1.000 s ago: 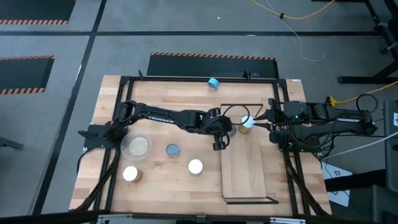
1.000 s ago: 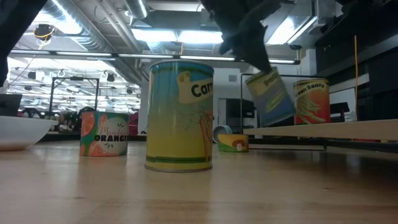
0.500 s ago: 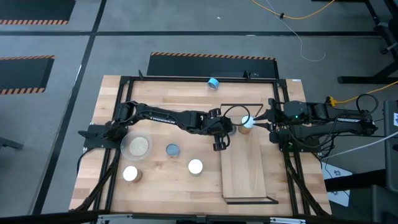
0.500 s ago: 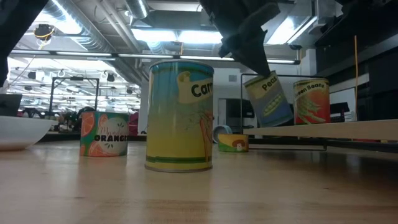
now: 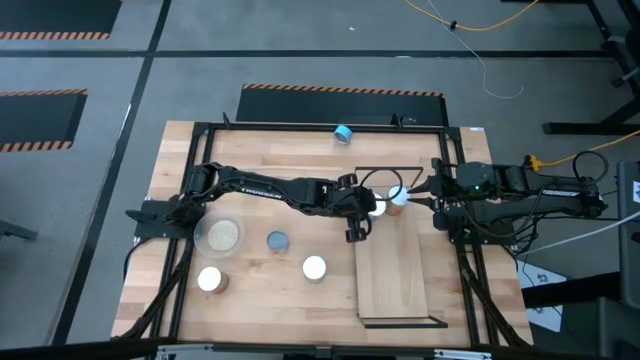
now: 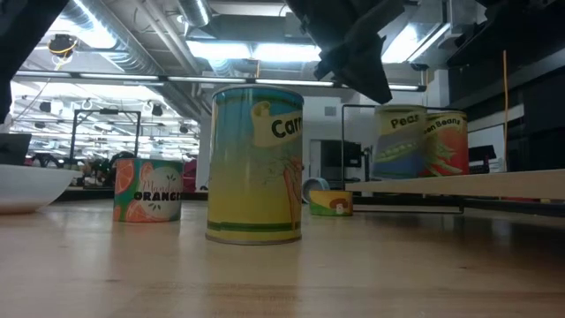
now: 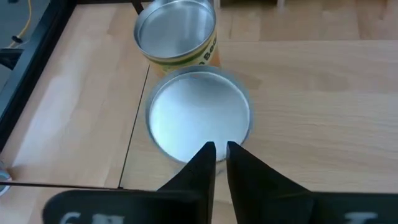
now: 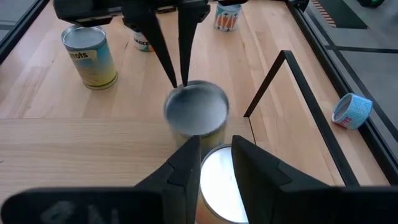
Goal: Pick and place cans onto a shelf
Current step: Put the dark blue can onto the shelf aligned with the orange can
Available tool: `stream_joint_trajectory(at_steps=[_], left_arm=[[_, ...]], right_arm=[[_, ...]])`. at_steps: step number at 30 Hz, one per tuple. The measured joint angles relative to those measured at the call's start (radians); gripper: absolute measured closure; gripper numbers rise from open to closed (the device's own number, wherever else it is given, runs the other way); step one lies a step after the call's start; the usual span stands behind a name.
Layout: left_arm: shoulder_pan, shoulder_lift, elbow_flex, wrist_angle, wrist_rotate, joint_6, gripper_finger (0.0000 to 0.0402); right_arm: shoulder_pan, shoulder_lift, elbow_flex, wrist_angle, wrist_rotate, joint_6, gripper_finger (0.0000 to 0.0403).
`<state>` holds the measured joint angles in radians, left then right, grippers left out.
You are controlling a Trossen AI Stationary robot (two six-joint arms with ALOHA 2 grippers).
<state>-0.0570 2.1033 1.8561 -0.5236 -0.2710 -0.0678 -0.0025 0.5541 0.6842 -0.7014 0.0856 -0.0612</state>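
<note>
The left arm reaches from its base across the desk to the far end of the long pale-wood shelf (image 5: 396, 262) with the thin black frame. Its left end effector (image 5: 372, 208) hangs over that end, pointing down, its two dark fingers (image 7: 202, 163) a narrow slit apart. The right arm is folded short beside the same end of the shelf, and its right end effector (image 5: 408, 191) has fingers (image 8: 186, 163) set partly apart.
</note>
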Motion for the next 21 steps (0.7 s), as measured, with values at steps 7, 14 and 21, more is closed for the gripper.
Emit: stream_joint_trajectory(at_steps=[7,14,21], left_arm=[[0.0,0.0,0.0,0.002,0.0,0.0,0.036],[0.001,0.0,0.0,0.002,0.0,0.0,0.0364],[0.006,0.0,0.0,0.002,0.0,0.0,0.0364]], right_arm=[[0.0,0.0,0.0,0.0,0.0,0.0,0.0306],[0.0,0.0,0.0,0.0,0.0,0.0,0.0306],[0.0,0.002,0.0,0.002,-0.029,0.0,0.0306]])
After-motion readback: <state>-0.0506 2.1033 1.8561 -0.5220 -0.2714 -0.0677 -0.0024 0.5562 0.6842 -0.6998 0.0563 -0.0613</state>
